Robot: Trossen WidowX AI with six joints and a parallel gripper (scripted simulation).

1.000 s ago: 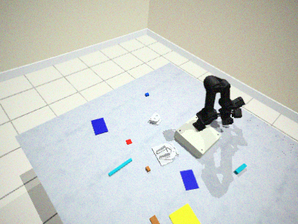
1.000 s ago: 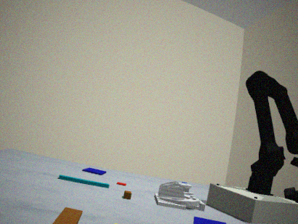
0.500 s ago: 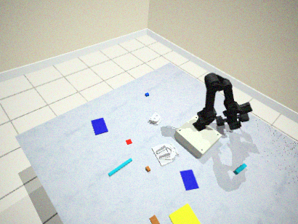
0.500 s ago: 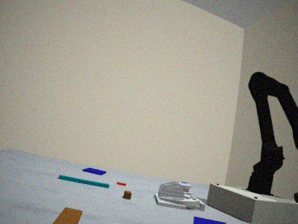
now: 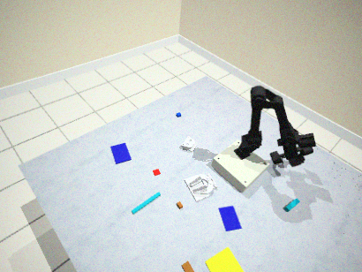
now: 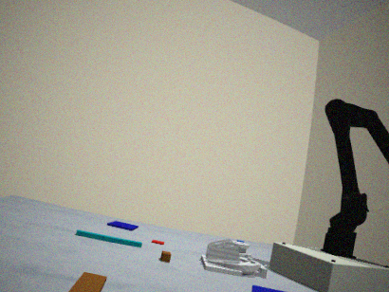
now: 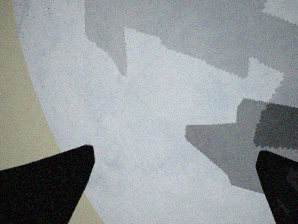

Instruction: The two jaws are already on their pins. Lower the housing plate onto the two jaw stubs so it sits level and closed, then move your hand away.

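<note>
Find the gripper (image 5: 286, 161) (image 7: 178, 159) wide open and released, with nothing between its fingers, at the end of the black arm (image 5: 255, 117) (image 6: 348, 161). See it past the far side of the pale block (image 5: 236, 170) (image 6: 304, 265) that bears the arm, well apart from the white parts; in the wrist view, see only pale mat (image 5: 88, 190) (image 6: 38, 265) (image 7: 135, 105) and shadow between the fingertips. Find a small white piece (image 5: 188, 144), apparently the housing plate, on the mat, apart from the white base (image 5: 192, 193) (image 6: 220, 271) and not seated on it. See two slim jaws (image 5: 198, 183) lying within that base; cannot tell from here how well they sit on their pins. Around the parts, note a red square (image 5: 156, 172) (image 6: 157, 242), a small orange block (image 5: 179, 205) (image 6: 165, 256) and a teal stick (image 5: 146, 203) (image 6: 109, 238). Farther off, find a small blue cube (image 5: 178, 115) beyond the white piece, a blue rectangle (image 5: 121, 153) (image 6: 122, 226) past the red square, and a short teal block (image 5: 291, 205) on the arm's side, beside its shadow. Toward the near edge, see a yellow sheet (image 5: 224, 261).
</note>
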